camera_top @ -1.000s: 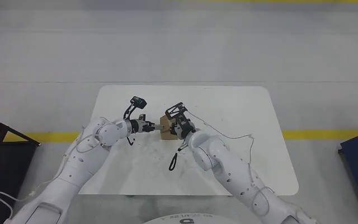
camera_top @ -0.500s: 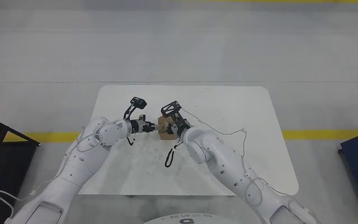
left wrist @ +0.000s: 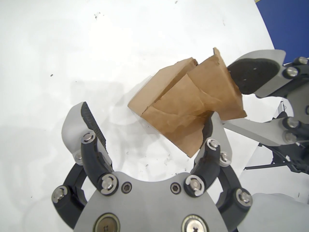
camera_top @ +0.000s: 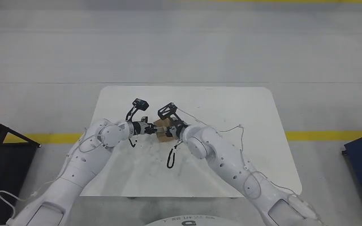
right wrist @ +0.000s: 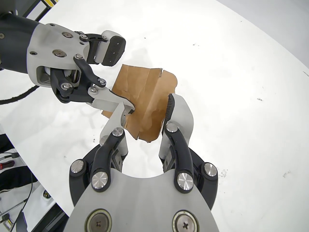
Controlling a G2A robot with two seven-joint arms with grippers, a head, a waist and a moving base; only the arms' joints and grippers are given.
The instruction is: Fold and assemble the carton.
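Right gripper (right wrist: pixel 147 103): jaws drawn narrow onto the carton (right wrist: pixel 144 88). One pad (right wrist: pixel 170 105) presses one side edge of the brown card and the opposite finger bears on the other side, so the piece spans the whole gap between them. Carton condition: creased and partly folded, with flaps overlapping at angles and not squared up. It projects forward past the right gripper's fingertips. In the left wrist view it sits tilted, one lower corner down at or very near the table (left wrist: pixel 72 37) and the rest raised; contact with the surface cannot be confirmed. Left gripper (left wrist: pixel 147 114): jaws spread wide, gripping nothing. One of its fingers lies against the carton, a ragged flap edge overlapping that finger. Its other finger (left wrist: pixel 84 119) stands well clear of the card, with bare table between. The two grippers face each other head-on, their fingertips meeting around the same piece. The left gripper's lower finger is touching or just beside one finger of the right gripper; which of the two cannot be told. The left gripper's upper pad is apart from the card.
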